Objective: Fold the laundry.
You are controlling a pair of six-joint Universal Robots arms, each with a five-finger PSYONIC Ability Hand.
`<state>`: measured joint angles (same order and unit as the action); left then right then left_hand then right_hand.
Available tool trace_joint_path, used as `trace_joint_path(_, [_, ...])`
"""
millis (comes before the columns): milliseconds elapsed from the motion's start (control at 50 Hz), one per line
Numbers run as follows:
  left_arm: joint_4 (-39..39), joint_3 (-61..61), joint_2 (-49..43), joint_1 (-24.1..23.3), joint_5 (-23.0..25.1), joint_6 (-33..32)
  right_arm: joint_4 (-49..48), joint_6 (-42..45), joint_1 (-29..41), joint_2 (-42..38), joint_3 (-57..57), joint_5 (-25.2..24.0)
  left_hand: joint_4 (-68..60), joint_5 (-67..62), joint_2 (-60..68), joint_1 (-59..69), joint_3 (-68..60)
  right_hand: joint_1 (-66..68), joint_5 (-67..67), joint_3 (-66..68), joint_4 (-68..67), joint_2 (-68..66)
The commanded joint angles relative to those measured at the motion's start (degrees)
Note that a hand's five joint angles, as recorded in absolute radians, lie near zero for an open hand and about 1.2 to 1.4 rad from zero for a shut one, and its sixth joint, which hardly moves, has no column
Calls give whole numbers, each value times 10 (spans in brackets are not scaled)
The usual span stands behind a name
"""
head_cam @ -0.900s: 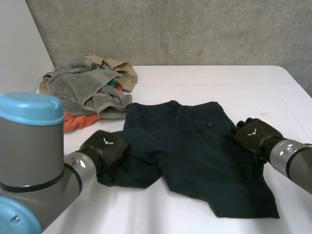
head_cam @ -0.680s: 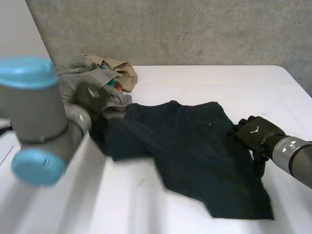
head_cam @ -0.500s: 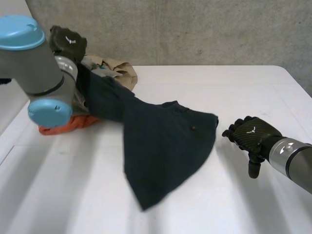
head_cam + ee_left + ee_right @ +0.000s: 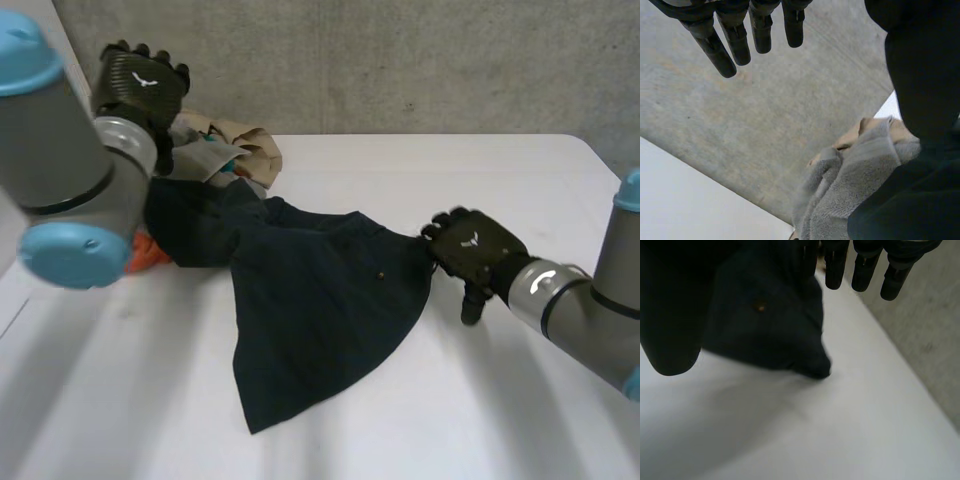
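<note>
Two hands: fingers straight and apart, nothing clasped
Left hand (image 4: 140, 82): high over the laundry pile (image 4: 240, 145) — grey towel (image 4: 860, 170) beyond its fingertips
Right hand (image 4: 470, 250): at the dark garment (image 4: 320, 300), on the corner nearest it
Garment: spread on the white table (image 4: 450, 400) — far end heaped against the pile
</note>
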<state>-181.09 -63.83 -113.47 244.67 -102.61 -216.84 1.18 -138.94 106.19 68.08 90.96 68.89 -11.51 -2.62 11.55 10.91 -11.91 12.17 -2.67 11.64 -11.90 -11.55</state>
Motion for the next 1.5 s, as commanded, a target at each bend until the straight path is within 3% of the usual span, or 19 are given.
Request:
trace_joint_path(20, [23,-156,160,-29,3,73,-21,88,1,-116,-138,-44,15,26,-16,-9,19,44,-39,49,-47,-50])
trace_joint_path(180, [108,-264,213,-92,5,138,8,168,1,-220,-249,-48,15,26,-16,-9,19,104,-99,110,-107,-111])
trace_joint_path(300, [197,-312,207,-138,10,194,8,170,4,-263,-280,-52,-86,-75,86,92,-82,148,-143,153,-151,-154])
trace_joint_path(400, [227,-333,184,-159,23,226,-6,170,4,-282,-284,-67,-118,-107,118,124,-114,210,-205,216,-213,-216])
trace_joint_path(480, [211,-342,162,-162,43,224,-23,156,4,-281,-284,-70,-117,-105,116,123,-113,459,-454,464,-461,-465])
trace_joint_path(520, [196,-343,145,-163,53,218,-31,137,5,-277,-282,-70,-106,-95,106,113,-102,677,-672,682,-680,-683])
trace_joint_path(700, [112,-328,62,-184,52,179,-34,57,3,-240,-251,-61,-49,-38,49,55,-45,678,-673,684,-681,-684])
trace_joint_path(820, [62,-305,-5,-198,28,121,0,15,-5,-187,-221,1,-59,-48,59,65,-55,678,-673,684,-681,-684])
trace_joint_path(940, [30,-280,-47,-206,-1,80,32,-35,-13,-129,-185,20,-98,-87,98,104,-94,678,-673,684,-681,-684])
trace_joint_path(1080, [-7,-260,-88,-209,-12,46,45,-68,-11,-92,-156,24,-195,-184,195,202,-191,678,-673,684,-681,-684])
trace_joint_path(1160, [-15,-255,-102,-211,-9,41,55,-64,-7,-88,-149,30,-330,-319,329,336,-326,678,-673,684,-681,-684])
trace_joint_path(1180, [-17,-254,-104,-212,-8,43,64,-63,-8,-88,-149,36,-467,-456,466,473,-463,678,-673,684,-681,-684])
trace_joint_path(1240, [-24,-249,-103,-209,-5,48,87,-64,-11,-83,-151,53,-684,-673,684,690,-680,678,-673,684,-681,-684])
trace_joint_path(1340, [-16,-241,-90,-194,2,66,131,-69,-22,-49,-148,76,-685,-674,684,691,-681,678,-673,684,-681,-684])
trace_joint_path(1440, [2,-243,-58,-169,30,78,174,-65,-27,-17,-131,69,-685,-674,684,691,-681,678,-673,684,-681,-684])
trace_joint_path(1460, [15,-246,-43,-160,43,84,181,-64,-28,-15,-127,64,-685,-674,684,691,-681,610,-605,615,-613,-616])
trace_joint_path(1500, [28,-248,-27,-155,55,91,182,-64,-31,-16,-120,57,-685,-674,684,691,-681,328,-323,333,-330,-334])
